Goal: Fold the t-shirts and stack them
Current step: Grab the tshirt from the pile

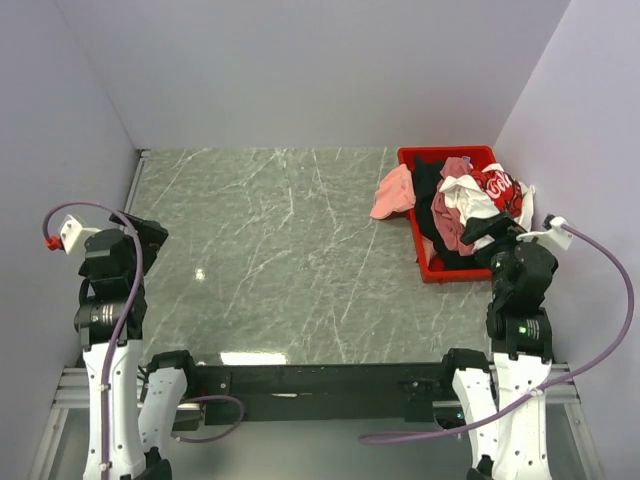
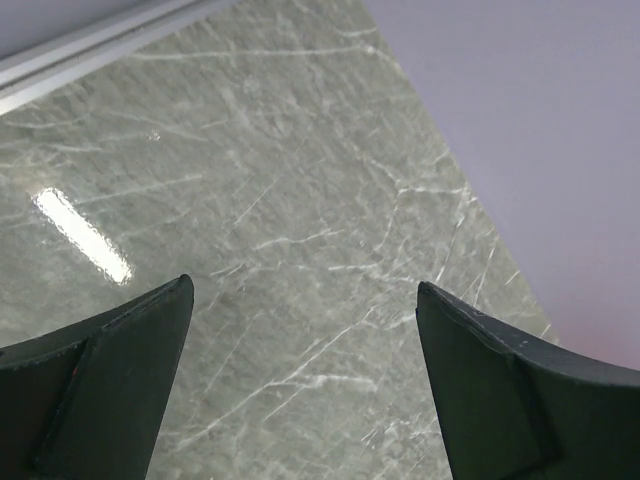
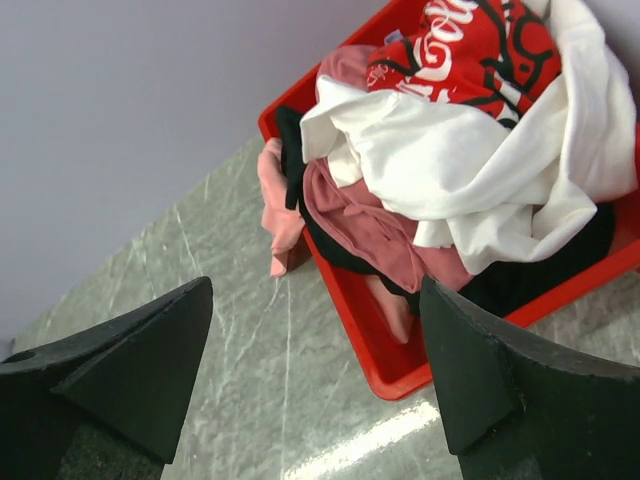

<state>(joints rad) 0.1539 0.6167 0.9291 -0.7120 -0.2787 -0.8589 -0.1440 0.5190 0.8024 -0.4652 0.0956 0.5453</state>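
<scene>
Several t-shirts lie heaped in a red bin at the right of the table. The white tee with the red-and-white print is on top; it also shows in the right wrist view. A dusty rose tee and a black tee lie under it. A light pink tee hangs over the bin's left wall onto the table. My right gripper is open and empty, well above the bin's near end. My left gripper is open and empty over bare table at the far left.
The table top is grey-green marble. Lilac walls close it in at the back, left and right. The bin sits against the right wall. A metal rail runs along the table's edge in the left wrist view.
</scene>
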